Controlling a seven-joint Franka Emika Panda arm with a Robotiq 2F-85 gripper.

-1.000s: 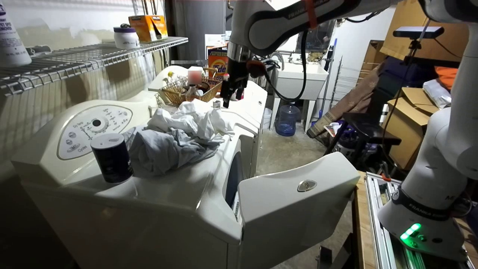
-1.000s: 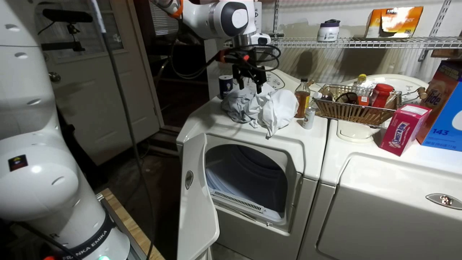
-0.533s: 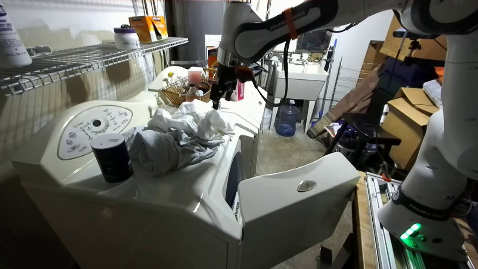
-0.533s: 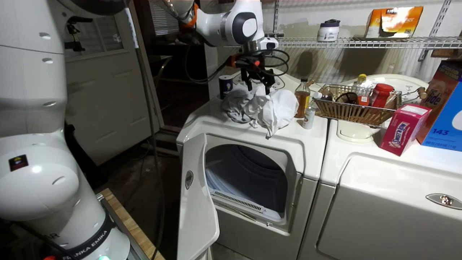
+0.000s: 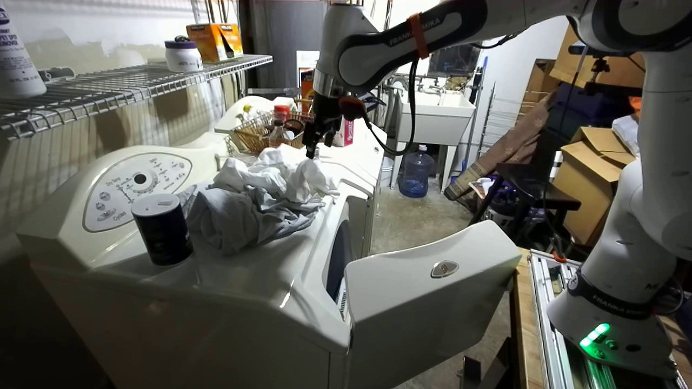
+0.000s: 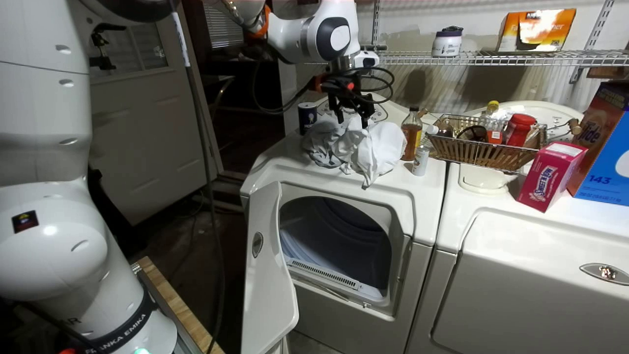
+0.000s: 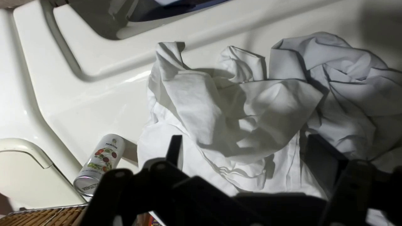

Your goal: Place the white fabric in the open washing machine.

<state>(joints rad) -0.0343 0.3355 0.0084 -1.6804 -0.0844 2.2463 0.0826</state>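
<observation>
White cloth (image 7: 194,100) lies crumpled in a heap on top of the machine (image 6: 344,324), one end of it drooping toward the front edge, above the dark drum (image 6: 339,236). A grey cloth (image 7: 342,72) is bunched against it, on the side nearer a dark blue canister (image 5: 162,232) that stands upright at the heap's edge. I have my gripper (image 6: 352,122) over the white folds, pointing down, its two fingers (image 7: 324,160) spread well apart; in the wrist view the cloth shows between and beneath them. Whether my fingertips touch it, I cannot tell.

Below, the machine's door (image 6: 268,275) stands swung wide, with the drum in plain view beside it. Just beside the white cloth, on the side away from the canister, I see an amber bottle (image 6: 409,142) and a small white shaker (image 6: 420,161) lettered MORTON, both upright. Past them sits a wicker basket (image 6: 476,155) holding a yellow-capped bottle (image 6: 491,116) and a red jar (image 6: 520,130), with a pink box (image 6: 551,176) and a large blue-and-orange box (image 6: 607,152) on the neighbouring machine (image 6: 526,275). On the wire shelf (image 6: 481,59), in both exterior views, are a white jar (image 6: 447,44) with a purple lid and an orange carton (image 6: 540,32).
</observation>
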